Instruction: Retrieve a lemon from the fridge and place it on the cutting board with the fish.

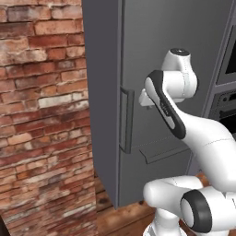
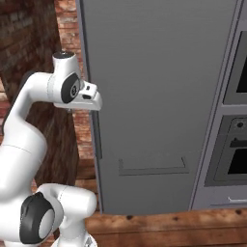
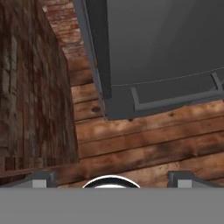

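A closed dark grey fridge (image 1: 170, 41) fills the scene ahead of the tool (image 3: 112, 177), its door shut so that nothing of its inside can be seen. To the tool's left stands a red brick wall (image 1: 41, 115), and below it runs a brown plank floor (image 3: 144, 144), seen from the hand view looking down past the fridge's bottom corner. Right of the fridge, a grey cabinet column (image 2: 231, 125) carries dark built-in oven fronts. The white arm (image 2: 29, 125) bends up and forward, bringing the hand close in front of the door, just beside the long vertical bar handle (image 1: 125, 120) at the door's left edge; a recessed lower drawer front (image 2: 153, 166) lies below. The tool's two finger tips (image 3: 43, 178) stand spread wide apart, holding nothing.
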Motion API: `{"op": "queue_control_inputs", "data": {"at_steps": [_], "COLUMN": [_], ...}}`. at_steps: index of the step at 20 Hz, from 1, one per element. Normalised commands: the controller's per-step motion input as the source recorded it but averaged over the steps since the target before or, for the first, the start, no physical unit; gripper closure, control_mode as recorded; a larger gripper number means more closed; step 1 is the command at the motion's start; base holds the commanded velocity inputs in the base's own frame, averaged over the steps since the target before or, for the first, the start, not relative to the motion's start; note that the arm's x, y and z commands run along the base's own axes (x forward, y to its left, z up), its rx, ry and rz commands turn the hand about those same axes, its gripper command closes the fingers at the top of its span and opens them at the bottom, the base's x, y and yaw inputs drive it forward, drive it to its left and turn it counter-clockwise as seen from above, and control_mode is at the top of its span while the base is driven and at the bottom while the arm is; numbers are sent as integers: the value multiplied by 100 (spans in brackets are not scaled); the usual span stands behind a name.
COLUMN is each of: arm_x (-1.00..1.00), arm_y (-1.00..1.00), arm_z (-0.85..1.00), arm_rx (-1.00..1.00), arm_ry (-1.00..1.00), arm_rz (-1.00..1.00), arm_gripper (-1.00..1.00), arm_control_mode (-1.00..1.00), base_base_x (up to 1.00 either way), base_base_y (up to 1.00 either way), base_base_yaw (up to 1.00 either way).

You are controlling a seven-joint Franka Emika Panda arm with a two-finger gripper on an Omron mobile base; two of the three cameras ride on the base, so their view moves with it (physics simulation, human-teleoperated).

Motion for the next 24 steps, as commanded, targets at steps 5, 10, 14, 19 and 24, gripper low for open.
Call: {"op": "queue_control_inputs", "data": {"at_steps": [5, 10, 14, 19, 24], "arm_x": [35, 34, 19, 24, 30], "arm_y": [7, 0, 2, 6, 8], "arm_z": [-23, -16, -1, -9, -18], "arm_rx": [11, 9, 0, 0, -2], "arm_ry": [-6, -14, -14, -9, -13], "arm_rz": [11, 14, 11, 1, 0], "arm_gripper": [-100, -100, -100, -100, -100], "arm_control_mode": [-100, -100, -100, -100, -100], "base_base_x": [0, 0, 0, 0, 0], "base_base_y": [0, 0, 0, 0, 0], "base_base_yaw": [0, 0, 0, 0, 0]}}
